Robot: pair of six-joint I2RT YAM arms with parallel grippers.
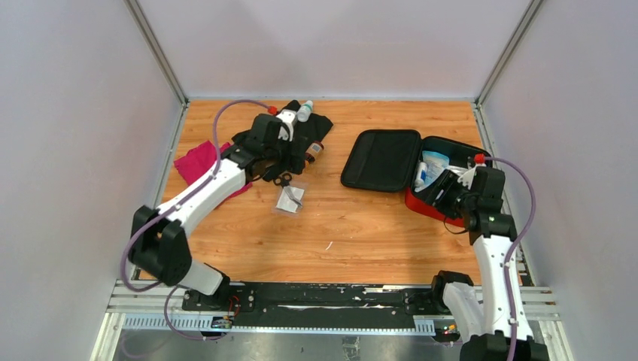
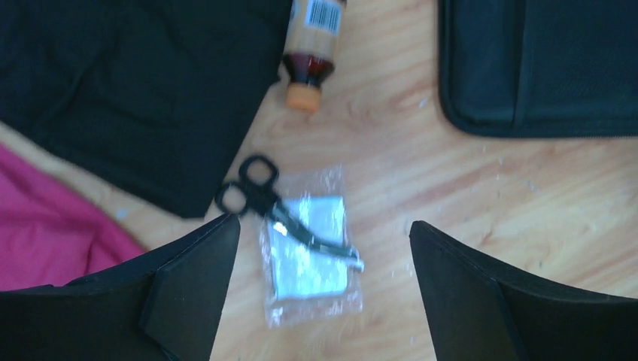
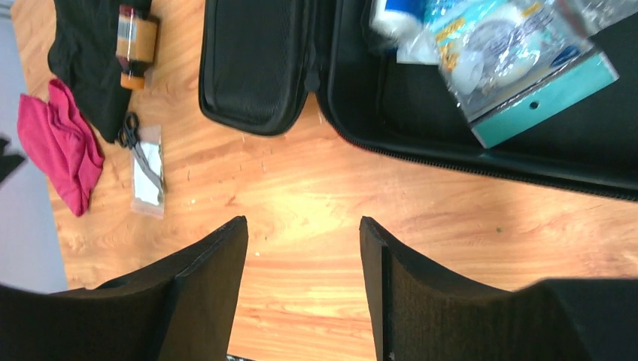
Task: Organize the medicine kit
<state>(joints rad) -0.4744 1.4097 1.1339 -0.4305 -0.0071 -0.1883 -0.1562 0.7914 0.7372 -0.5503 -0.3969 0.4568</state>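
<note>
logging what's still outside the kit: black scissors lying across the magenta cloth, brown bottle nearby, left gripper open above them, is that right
Not the magenta cloth: the scissors lie across a clear plastic packet on the wooden table, as the left wrist view shows; the cloth lies apart from them. The brown bottle is nearby and the left gripper is open above them.

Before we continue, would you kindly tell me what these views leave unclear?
- Brown bottle: upper part cut off by the top edge, left wrist view.
- Medicine kit: right arm covers part of its contents, top view.
- Teal-edged package: print blurred, right wrist view.
- Black cloth: partly hidden behind the left arm, top view.
- Clear packet: contents blurred, left wrist view.
</note>
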